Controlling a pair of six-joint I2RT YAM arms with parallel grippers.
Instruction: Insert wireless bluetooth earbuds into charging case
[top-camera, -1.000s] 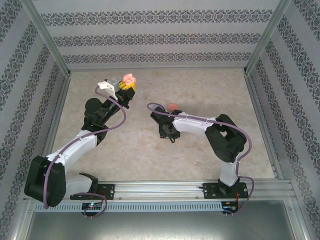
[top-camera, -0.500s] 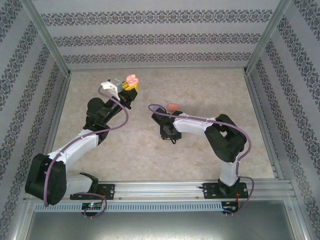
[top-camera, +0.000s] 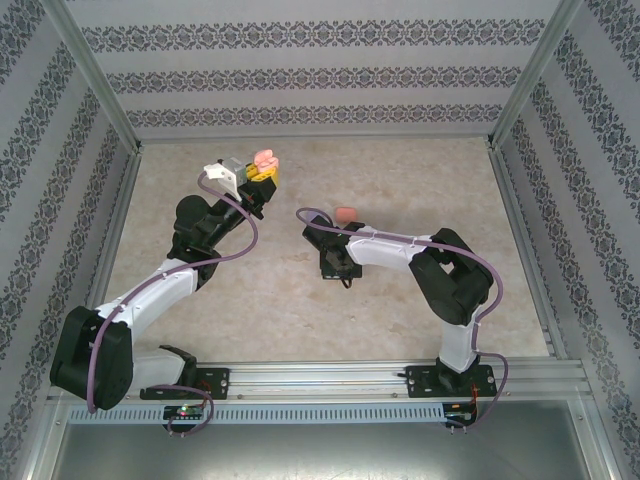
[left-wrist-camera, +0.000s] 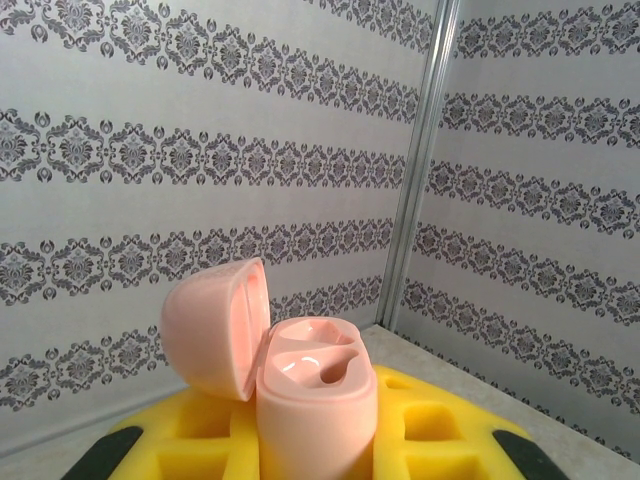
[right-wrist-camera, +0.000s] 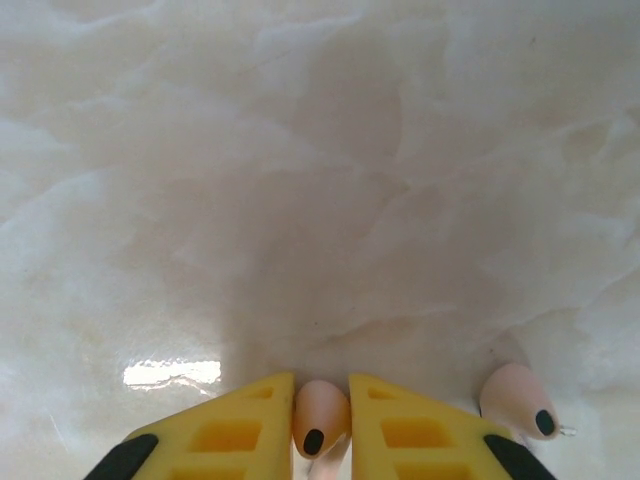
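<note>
My left gripper (left-wrist-camera: 316, 432) is shut on a pink charging case (left-wrist-camera: 312, 375), held upright between its yellow fingers (left-wrist-camera: 420, 420). The case's lid (left-wrist-camera: 215, 330) is swung open to the left and both wells look empty. From above, the case (top-camera: 264, 159) sits high at the back left in the left gripper (top-camera: 259, 176). My right gripper (right-wrist-camera: 320, 388) points down at the table, part open around a pink earbud (right-wrist-camera: 319, 412) with a dark tip. A second pink earbud (right-wrist-camera: 516, 400) lies on the table just to its right. The right gripper (top-camera: 340, 272) is near the table's middle.
The marble-look table (top-camera: 300, 320) is boxed in by patterned walls and a metal corner post (left-wrist-camera: 425, 150). A small orange-pink object (top-camera: 345, 213) lies just beyond the right arm's wrist. Open floor stretches in front of both arms.
The right jaws have narrowed around the pink earbud. The left gripper with the case has barely moved. The right arm has barely moved.
</note>
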